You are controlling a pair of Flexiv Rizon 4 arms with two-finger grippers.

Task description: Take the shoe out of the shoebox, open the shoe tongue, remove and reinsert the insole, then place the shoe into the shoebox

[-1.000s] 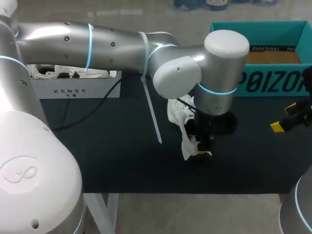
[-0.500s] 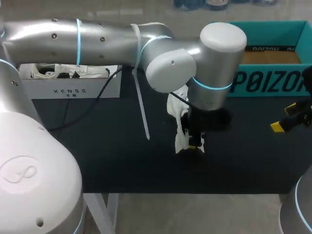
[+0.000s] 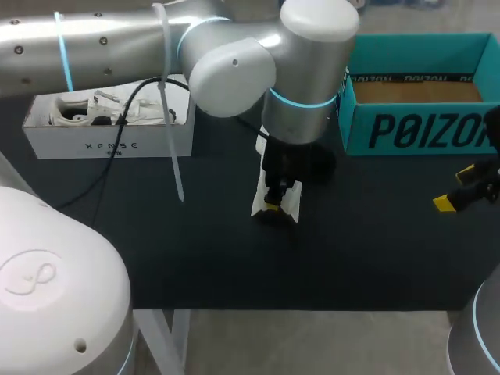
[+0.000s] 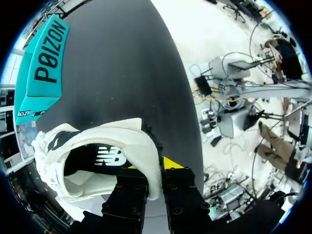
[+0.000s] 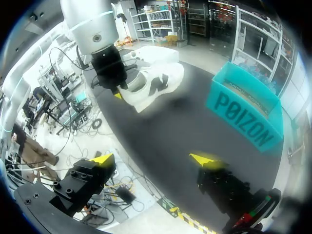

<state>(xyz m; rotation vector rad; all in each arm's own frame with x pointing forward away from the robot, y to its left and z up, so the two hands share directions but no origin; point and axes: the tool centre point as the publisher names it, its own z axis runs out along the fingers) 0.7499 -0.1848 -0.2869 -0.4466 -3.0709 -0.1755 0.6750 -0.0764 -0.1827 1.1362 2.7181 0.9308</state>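
While the left gripper (image 4: pixel 155 168) clamped the shoe (image 4: pixel 112 146) by its heel collar, it hung over the table (image 3: pixel 195 250) near the teal shoebox (image 3: pixel 422 129); the right gripper (image 5: pixel 156 158) sat with fingers apart, well off.

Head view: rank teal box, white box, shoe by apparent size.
1. teal box, largest
2. white box, somewhat smaller
3. shoe, smallest, though partly hidden by the left arm

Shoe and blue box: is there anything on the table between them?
Nothing. In the right wrist view, only bare black table lies between the shoe and the teal shoebox.
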